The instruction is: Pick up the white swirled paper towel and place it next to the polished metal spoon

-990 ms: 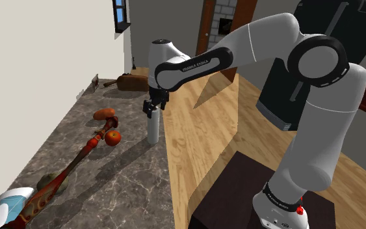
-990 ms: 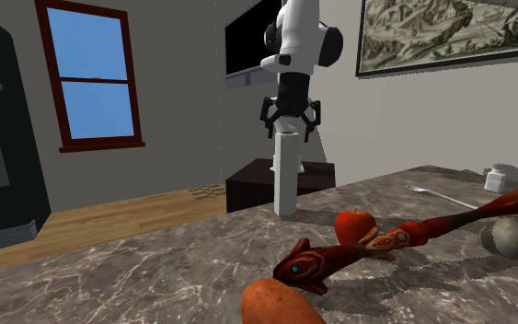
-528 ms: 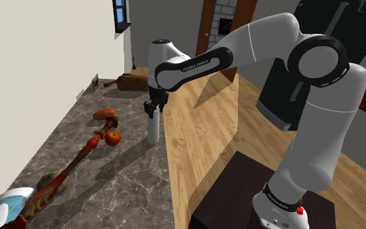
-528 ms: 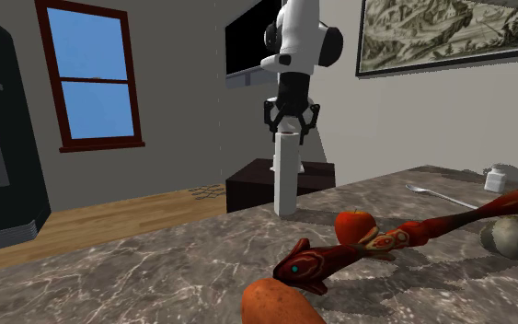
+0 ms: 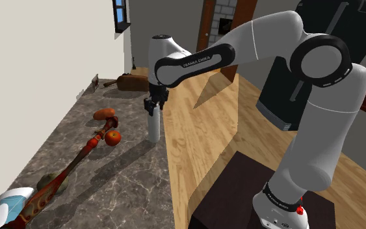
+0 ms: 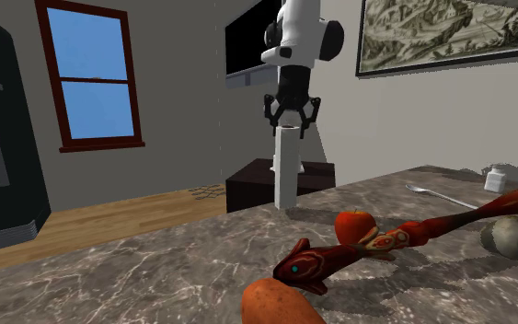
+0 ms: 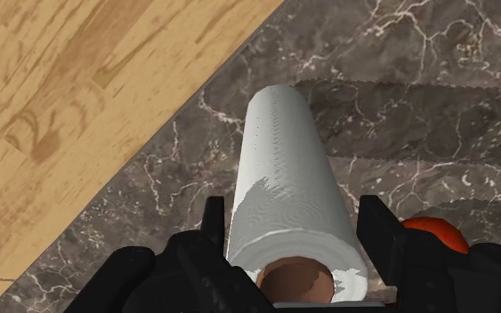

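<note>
The white arm [image 5: 318, 97] sweeps up from its stand and over to 10 o'clock in the shoulder view, its wrist pointing straight down over the desk [image 5: 123, 182], a dark veined stone top with wooden floor [image 5: 201, 136] running along its 3 o'clock side.

Across the desk lies a long red carved stick [image 5: 77, 162], stretching from 7 o'clock up to 1 o'clock in that view.

Now the paper towel roll [image 5: 153, 127]: white, upright, right by the desk's edge. The gripper [image 5: 152, 104] has it by the top end, and the wrist view confirms it, with both black fingers [image 7: 214, 220] pressed against the roll's [image 7: 288, 204] sides just below its brown core. Whether the roll's foot touches the desk or hangs just above it can't be told.

The red apple [image 5: 113, 137] sits at 9 o'clock of the roll in the shoulder view, close by the stick's head. In the second exterior view the roll [image 6: 286, 170] hangs under the gripper [image 6: 289, 124], the apple [image 6: 355, 225] at 4 o'clock of its foot.

And the spoon [image 6: 436, 194], slim and shiny, lies flat out at 3 o'clock of the roll in that view, well apart from it.
</note>
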Controlling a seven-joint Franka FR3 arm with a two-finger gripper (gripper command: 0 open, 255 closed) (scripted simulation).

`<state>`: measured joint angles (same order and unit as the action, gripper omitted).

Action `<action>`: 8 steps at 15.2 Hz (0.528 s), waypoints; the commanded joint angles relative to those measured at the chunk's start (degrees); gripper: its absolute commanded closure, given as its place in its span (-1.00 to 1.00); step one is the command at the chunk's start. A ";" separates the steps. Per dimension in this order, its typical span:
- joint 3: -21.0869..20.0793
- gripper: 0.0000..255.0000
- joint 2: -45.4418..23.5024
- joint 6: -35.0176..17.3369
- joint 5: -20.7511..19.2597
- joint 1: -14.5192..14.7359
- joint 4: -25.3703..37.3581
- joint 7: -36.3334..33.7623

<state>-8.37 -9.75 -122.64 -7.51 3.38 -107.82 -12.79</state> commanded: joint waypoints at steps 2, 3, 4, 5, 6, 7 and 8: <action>-0.01 1.00 0.62 2.14 0.28 -0.07 1.53 0.42; -0.03 1.00 0.83 2.85 0.36 -0.08 2.04 0.52; -0.04 1.00 1.03 3.56 0.44 -0.08 2.56 0.61; -0.05 1.00 1.22 4.28 0.51 -0.08 3.09 0.71; -0.07 1.00 1.40 4.99 0.58 -0.08 3.64 0.80; -0.08 1.00 1.57 5.72 0.65 -0.08 4.20 0.89; -0.09 1.00 1.72 6.44 0.72 -0.07 4.77 0.98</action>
<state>-8.45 -8.03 -117.01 -6.84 3.31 -103.83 -11.91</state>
